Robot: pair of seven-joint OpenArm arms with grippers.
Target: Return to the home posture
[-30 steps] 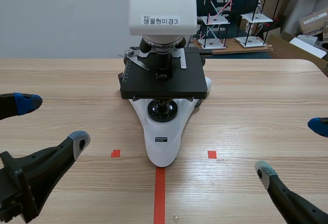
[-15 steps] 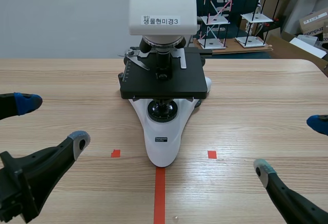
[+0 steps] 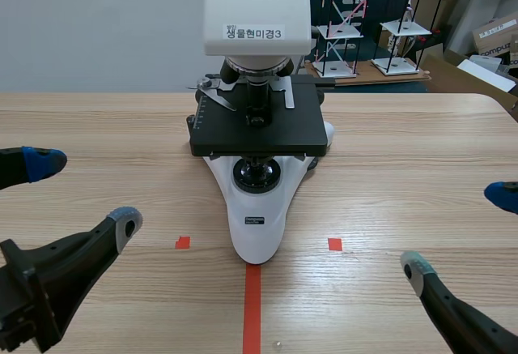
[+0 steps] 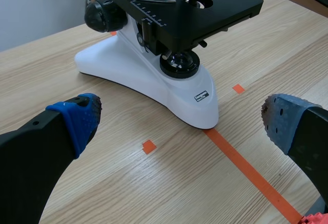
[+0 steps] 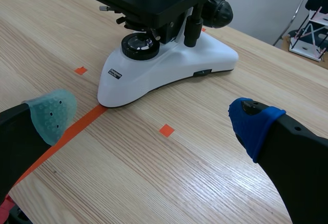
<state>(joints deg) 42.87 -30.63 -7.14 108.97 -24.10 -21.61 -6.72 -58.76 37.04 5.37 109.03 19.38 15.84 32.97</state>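
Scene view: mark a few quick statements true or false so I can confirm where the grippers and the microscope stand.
1. The left gripper is open and holds nothing. True.
2. The right gripper is shut on the microscope. False: it is open and apart from the microscope.
3. The microscope's base meets the far end of the orange tape line. True.
4. The microscope's stage is white. False: the stage is black; the base is white.

The scene camera faces the microscope [image 3: 257,232] head-on; both wrist cameras view it obliquely, closer.
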